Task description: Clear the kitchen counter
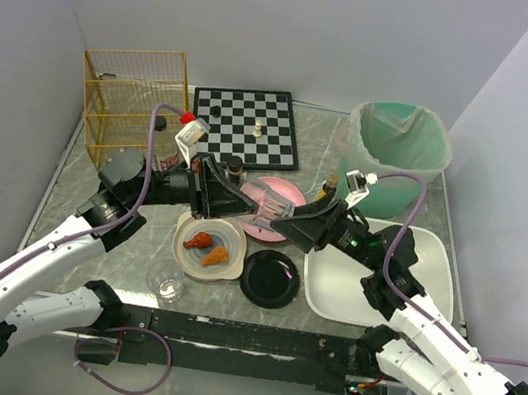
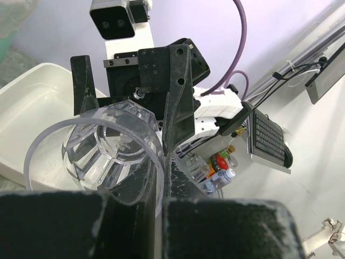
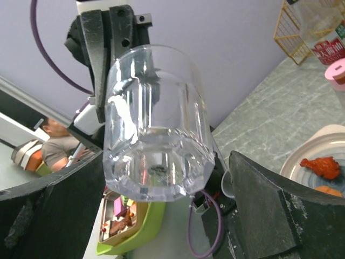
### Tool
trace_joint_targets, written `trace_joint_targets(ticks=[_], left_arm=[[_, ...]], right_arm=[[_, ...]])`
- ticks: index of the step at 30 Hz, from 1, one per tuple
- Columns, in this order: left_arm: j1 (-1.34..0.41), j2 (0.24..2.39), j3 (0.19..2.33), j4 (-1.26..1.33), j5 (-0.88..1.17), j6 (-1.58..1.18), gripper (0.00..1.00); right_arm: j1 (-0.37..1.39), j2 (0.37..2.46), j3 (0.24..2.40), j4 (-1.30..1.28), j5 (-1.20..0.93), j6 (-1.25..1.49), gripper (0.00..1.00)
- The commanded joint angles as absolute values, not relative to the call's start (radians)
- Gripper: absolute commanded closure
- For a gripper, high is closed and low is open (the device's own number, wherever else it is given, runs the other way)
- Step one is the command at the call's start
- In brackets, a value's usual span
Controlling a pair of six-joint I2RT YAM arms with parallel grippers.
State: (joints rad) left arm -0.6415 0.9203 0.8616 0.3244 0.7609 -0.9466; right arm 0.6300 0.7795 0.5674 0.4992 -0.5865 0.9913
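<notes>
A clear faceted glass (image 1: 268, 201) hangs in the air over the middle of the kitchen counter (image 1: 73, 188). My left gripper (image 1: 222, 191) is shut on the glass's rim (image 2: 153, 162), one finger inside and one outside. My right gripper (image 1: 290, 224) stands open. Its fingers (image 3: 269, 210) flank the base of the glass (image 3: 156, 129) with a gap on each side. In the left wrist view the glass (image 2: 97, 145) lies on its side, and behind it are the right gripper's fingers (image 2: 180, 91).
Below the glass lie a pink plate (image 1: 285, 193), a beige plate with chicken pieces (image 1: 183, 257), a black dish (image 1: 270, 280) and a small clear cup (image 1: 167, 283). A white tray (image 1: 372, 277) is at right. Behind stand a green bin (image 1: 400, 144), a chessboard (image 1: 246, 124) and a gold wire basket (image 1: 133, 100).
</notes>
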Motion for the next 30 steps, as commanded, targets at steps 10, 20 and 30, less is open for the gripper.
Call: trace_joint_targets(ticks=[10,20,30], left_arm=[[-0.676,0.948,0.874,0.451,0.778,-0.954,0.99],[-0.689,0.971,0.879,0.433,0.769,-0.933,0.76],[-0.689,0.956,0.925,0.108,0.583,-0.732,0.04]], right_arm=[[0.624,0.782,0.56,0.615,-0.618,1.025,0.28],[0.624,0.785,0.558,0.617,-0.623,1.02,0.62],[0.609,0.586,0.701,-0.037,-0.202,0.783,1.0]])
